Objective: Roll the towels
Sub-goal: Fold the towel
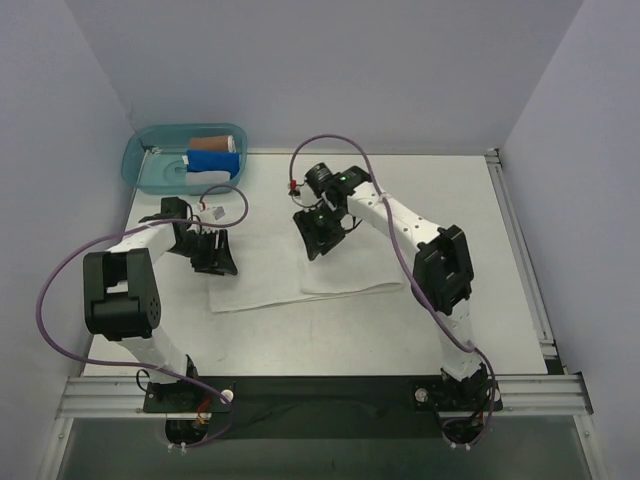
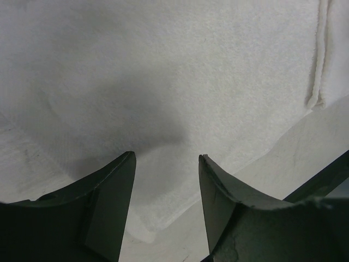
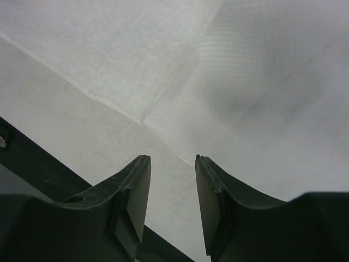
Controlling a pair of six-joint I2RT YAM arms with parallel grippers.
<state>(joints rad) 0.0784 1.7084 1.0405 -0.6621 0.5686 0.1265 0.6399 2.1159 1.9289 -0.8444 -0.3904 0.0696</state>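
A white towel [image 1: 270, 262] lies flat on the table between my two arms. My left gripper [image 1: 214, 262] is open and empty, low over the towel's left edge. In the left wrist view the towel [image 2: 180, 93] fills the frame and one corner lies between the jaws of the left gripper [image 2: 166, 158]. My right gripper [image 1: 312, 243] is open and empty over the middle of the towel. In the right wrist view the towel [image 3: 262, 82] lies ahead of the right gripper [image 3: 172, 159], its edge running diagonally across bare table.
A blue bin [image 1: 150, 165] at the back left holds a blue rolled towel [image 1: 212, 162], a brown one [image 1: 213, 143] and a white one. The enclosure walls stand close on the left and right. A metal rail [image 1: 330, 385] runs along the near edge.
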